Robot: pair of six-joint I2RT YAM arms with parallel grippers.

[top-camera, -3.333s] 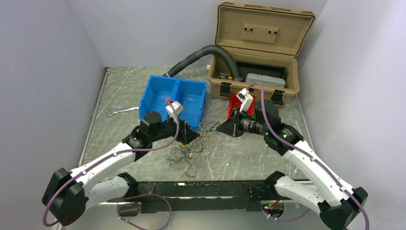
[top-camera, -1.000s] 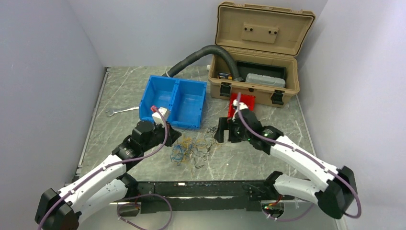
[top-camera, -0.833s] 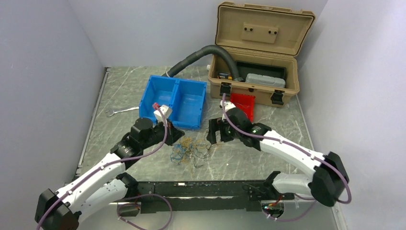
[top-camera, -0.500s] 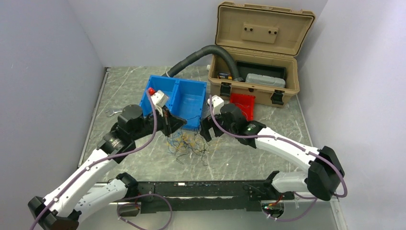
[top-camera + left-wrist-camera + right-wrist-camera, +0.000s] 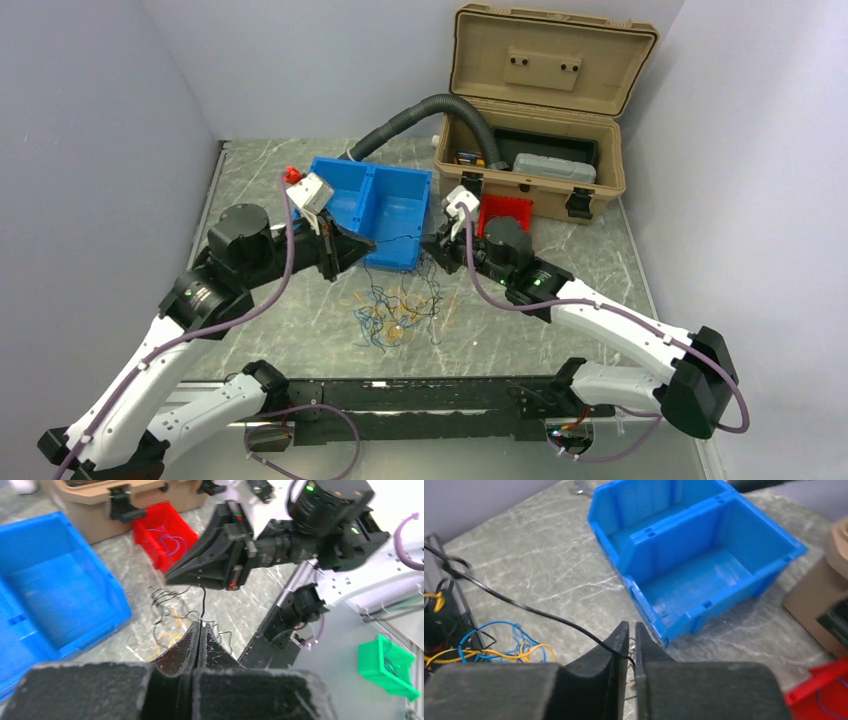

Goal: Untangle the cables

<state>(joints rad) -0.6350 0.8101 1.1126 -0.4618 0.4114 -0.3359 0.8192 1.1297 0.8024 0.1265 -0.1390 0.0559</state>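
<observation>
The cables (image 5: 395, 315) lie in a loose tangle of yellow-orange, blue, green and black wires on the table in front of the blue bin (image 5: 370, 205). One black cable (image 5: 397, 240) is stretched taut above the tangle between both grippers. My left gripper (image 5: 370, 245) is shut on one end of it, which the left wrist view shows pinched at the fingertips (image 5: 194, 630). My right gripper (image 5: 427, 250) holds the other end, its jaws closed on the black cable (image 5: 539, 612) with only a thin gap. The tangle (image 5: 499, 647) shows again at the lower left of the right wrist view.
An open tan case (image 5: 540, 130) stands at the back right, with a grey corrugated hose (image 5: 410, 115) running into it. A red bin (image 5: 505, 215) with purple wire sits before the case. A wrench (image 5: 250, 232) lies left of the blue bin. A green bin (image 5: 387, 665) sits beyond the table's near edge.
The right gripper moved left to the tangle and closed from wide open onto the black cable. The left arm rose and drew back left, pulling that cable taut; the tangle shifted slightly.
</observation>
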